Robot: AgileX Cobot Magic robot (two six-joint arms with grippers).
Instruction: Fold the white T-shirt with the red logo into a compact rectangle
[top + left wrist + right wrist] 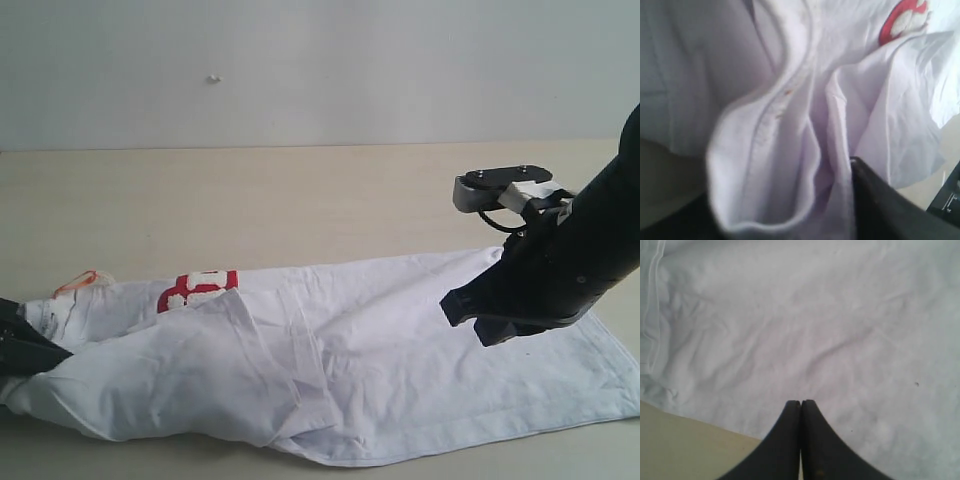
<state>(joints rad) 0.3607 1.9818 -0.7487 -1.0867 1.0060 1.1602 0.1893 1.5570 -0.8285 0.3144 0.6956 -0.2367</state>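
The white T-shirt (350, 350) lies stretched across the table, with one side flapped over the body. Part of the red logo (197, 289) peeks out near the collar end, next to an orange neck tag (75, 283). My left gripper (22, 345) sits at the shirt's left end, closing on a bunched fold of cloth (785, 200); the logo (902, 20) shows beyond it. Above the hem end hovers my right gripper (465, 310), its fingertips pressed together with nothing between them (800, 402), over flat white fabric (790, 315).
The beige table (300, 200) runs back to a pale wall. In the right wrist view a strip of bare table (680, 445) shows beside the shirt's edge. The right arm (580, 260) reaches in from the right over the hem.
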